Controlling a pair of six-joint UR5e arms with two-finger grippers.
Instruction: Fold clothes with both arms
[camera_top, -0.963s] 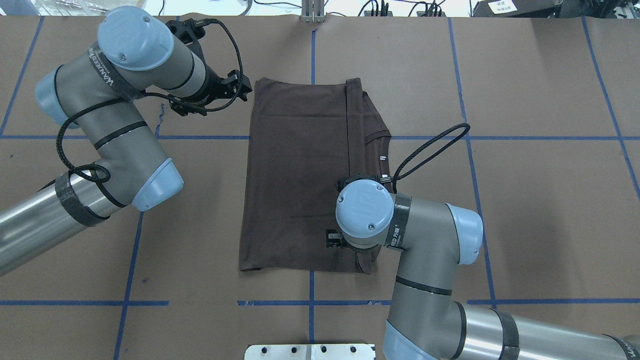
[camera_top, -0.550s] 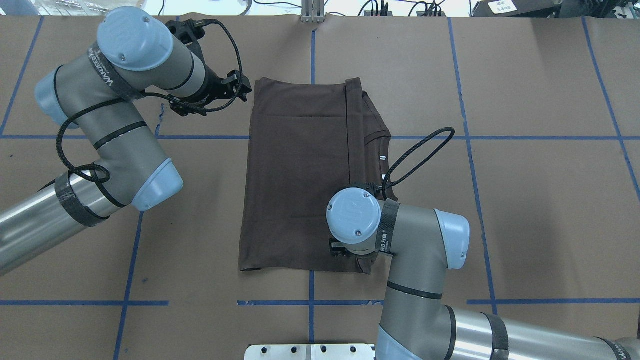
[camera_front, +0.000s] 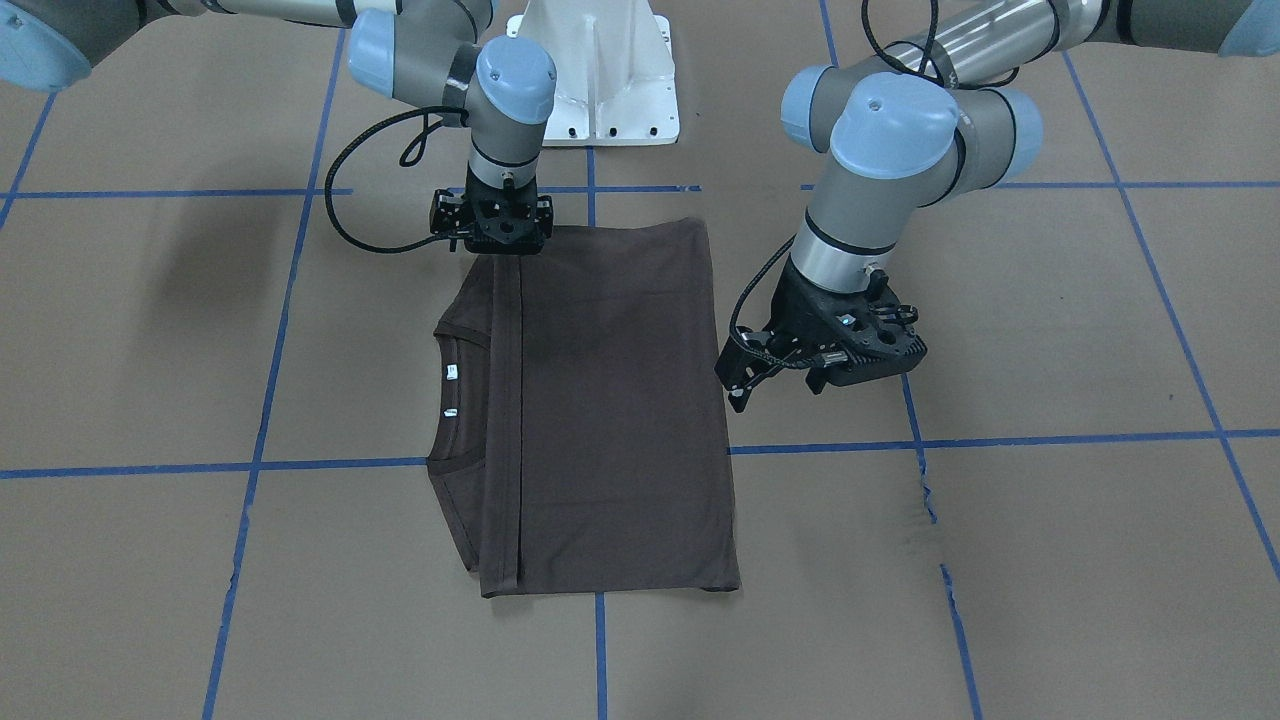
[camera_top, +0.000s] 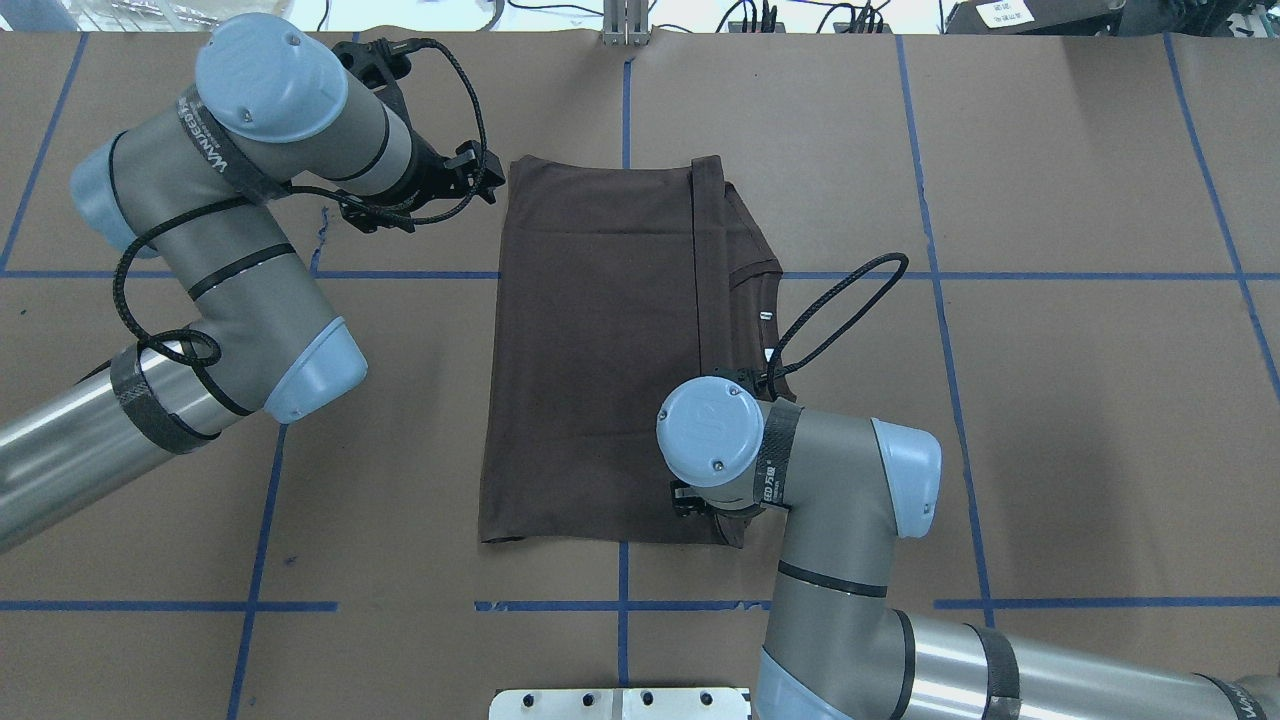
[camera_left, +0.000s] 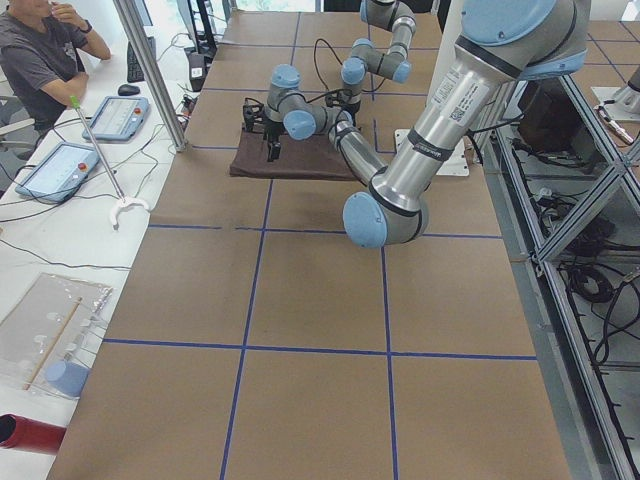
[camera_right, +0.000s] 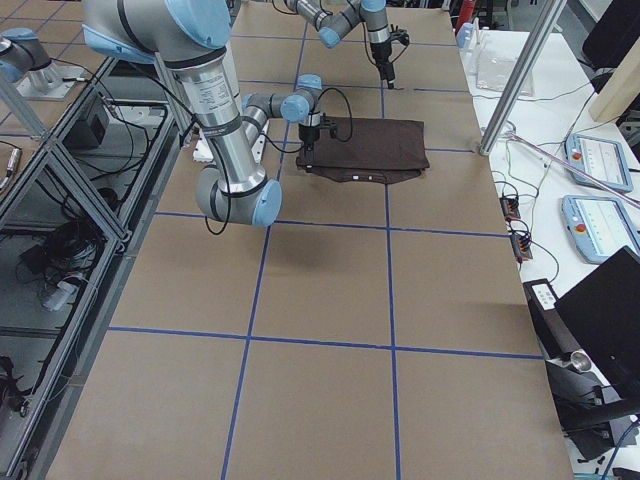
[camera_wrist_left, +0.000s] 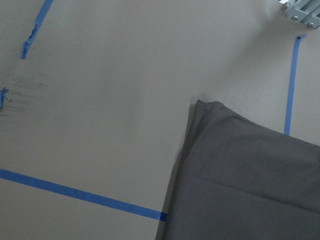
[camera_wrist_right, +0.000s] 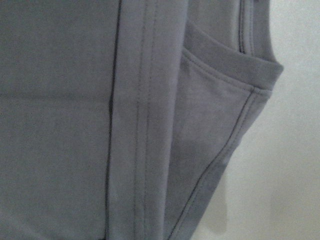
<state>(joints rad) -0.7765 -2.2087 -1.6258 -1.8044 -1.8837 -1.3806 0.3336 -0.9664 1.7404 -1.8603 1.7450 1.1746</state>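
The dark brown-grey T-shirt (camera_top: 600, 350) lies folded into a tall rectangle on the brown table, with its collar (camera_front: 450, 400) and white tags showing at one side. My left gripper (camera_top: 488, 178) hovers open just beside the shirt's far corner, off the cloth; it also shows in the front view (camera_front: 733, 385). My right gripper (camera_front: 497, 240) points down over the shirt's hem at the corner nearest the robot, jaws apart, holding nothing. Overhead, its wrist (camera_top: 712, 445) hides it. The right wrist view shows the hem and a sleeve fold (camera_wrist_right: 150, 125) close up. The left wrist view shows the shirt corner (camera_wrist_left: 240, 175).
The white pedestal base (camera_front: 600, 70) stands just behind the shirt. Blue tape lines (camera_top: 400, 275) grid the table. A cable loop (camera_top: 840, 300) hangs off the right wrist over the collar side. A seated operator (camera_left: 40, 50) and tablets are beyond the far edge.
My right wrist has shifted slightly and lowered, bringing its gripper closer to the shirt's near hem corner. The left arm has barely moved.
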